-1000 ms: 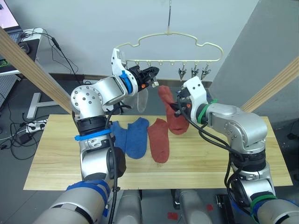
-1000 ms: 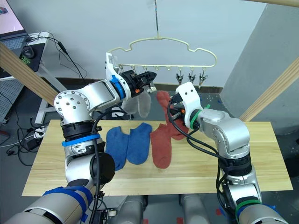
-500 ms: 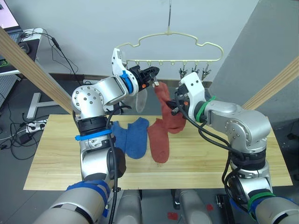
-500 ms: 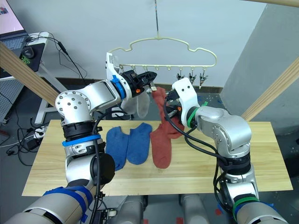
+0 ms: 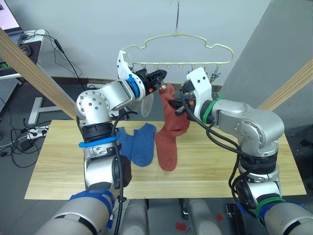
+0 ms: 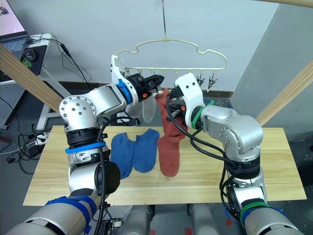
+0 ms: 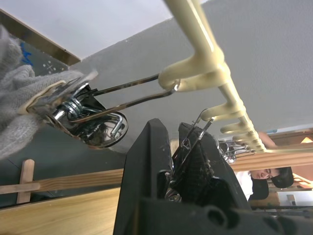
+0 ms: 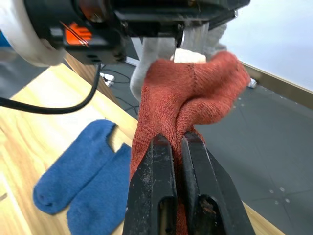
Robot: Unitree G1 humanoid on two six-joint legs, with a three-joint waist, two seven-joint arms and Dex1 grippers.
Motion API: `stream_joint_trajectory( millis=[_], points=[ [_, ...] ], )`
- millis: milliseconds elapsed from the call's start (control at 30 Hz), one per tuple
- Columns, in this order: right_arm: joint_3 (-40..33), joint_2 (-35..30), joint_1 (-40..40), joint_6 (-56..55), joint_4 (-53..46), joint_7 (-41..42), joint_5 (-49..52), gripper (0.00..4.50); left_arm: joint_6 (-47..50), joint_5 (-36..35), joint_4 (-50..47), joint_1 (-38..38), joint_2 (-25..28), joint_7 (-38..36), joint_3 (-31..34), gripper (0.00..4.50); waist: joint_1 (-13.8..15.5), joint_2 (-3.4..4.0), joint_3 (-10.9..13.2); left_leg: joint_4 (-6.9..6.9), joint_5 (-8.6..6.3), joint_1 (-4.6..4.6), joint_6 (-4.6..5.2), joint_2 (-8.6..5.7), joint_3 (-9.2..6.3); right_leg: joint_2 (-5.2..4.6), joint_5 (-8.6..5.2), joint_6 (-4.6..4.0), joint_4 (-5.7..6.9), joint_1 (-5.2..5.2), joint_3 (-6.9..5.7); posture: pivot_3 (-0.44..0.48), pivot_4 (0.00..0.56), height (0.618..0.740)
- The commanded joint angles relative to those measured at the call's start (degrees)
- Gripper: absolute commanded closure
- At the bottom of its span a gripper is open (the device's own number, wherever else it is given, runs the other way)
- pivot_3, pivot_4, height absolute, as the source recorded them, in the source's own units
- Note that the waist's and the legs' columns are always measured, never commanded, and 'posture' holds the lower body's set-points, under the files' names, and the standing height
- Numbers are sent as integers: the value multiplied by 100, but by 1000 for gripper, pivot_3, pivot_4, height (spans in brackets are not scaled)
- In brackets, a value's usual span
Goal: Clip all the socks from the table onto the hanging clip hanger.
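Gripping a rust-red sock (image 5: pixel 172 110) between nearly closed fingers, the right tool (image 5: pixel 180 108) holds the knit fabric bunched at its cuff, raised just beside the left tool (image 5: pixel 160 81) below the clip hanger (image 5: pixel 177 44). The left tool's fingers are pinched on a small metal clip (image 7: pixel 188 147), with the clip's wire loops running between them. A light grey sock (image 5: pixel 146 104) hangs from the neighbouring clip, its fabric soft and ribbed. The clip hanger is a thin cream wire with a wavy cloud outline, a top hook and a row of metal clips. On the surface (image 5: pixel 63 161), made of light yellowish wood planks with visible grain, two blue socks (image 5: pixel 136 142) lie flat side by side, and a second rust-red sock (image 5: pixel 165 149) lies just beside them.
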Motion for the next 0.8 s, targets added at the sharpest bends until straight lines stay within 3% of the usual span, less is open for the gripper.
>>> stream_joint_trajectory(
  millis=[33, 167, 200, 467, 600, 800],
  points=[
    [-105, 28, -86, 21, -266, -43, 119, 4481, -86, -21, -138, 62, 8, -15, -59, 4236, 0, 0, 0, 0, 0, 0, 0, 0, 0, 0, 0, 0, 0, 0, 0, -24, 338, 740],
    [-107, 30, -84, 43, -267, -74, 165, 4481, -137, -74, -138, 66, -1, -42, -41, 4236, 0, 0, 0, 0, 0, 0, 0, 0, 0, 0, 0, 0, 0, 0, 0, -24, 338, 740],
    [-113, 29, -81, 57, -275, -78, 178, 4500, -144, -90, -148, 71, -7, -49, -35, 3517, 0, 0, 0, 0, 0, 0, 0, 0, 0, 0, 0, 0, 0, 0, 0, -24, 339, 740],
    [-123, 5, -77, 70, -269, -126, 248, 4500, -34, -161, -192, 84, 24, -74, -53, 1191, 2, 0, 0, 0, 0, -4, 0, 0, 0, -1, 0, 0, -1, -2, -1, -22, 339, 740],
    [-121, -12, -76, 37, -239, -148, 271, 4500, 24, -193, -257, 91, 62, -153, -90, 1191, 2, 0, 0, -1, 0, -4, 0, 0, 0, -1, 0, 0, -1, -2, -2, -19, 338, 740],
    [-68, -87, -28, -42, -176, -176, 244, 2606, 194, -103, -813, 360, 425, -613, -622, 1166, 2, 0, 0, -4, 0, -4, 0, 0, -1, -1, 0, 0, -2, -3, -2, -9, 335, 740]
  ],
)
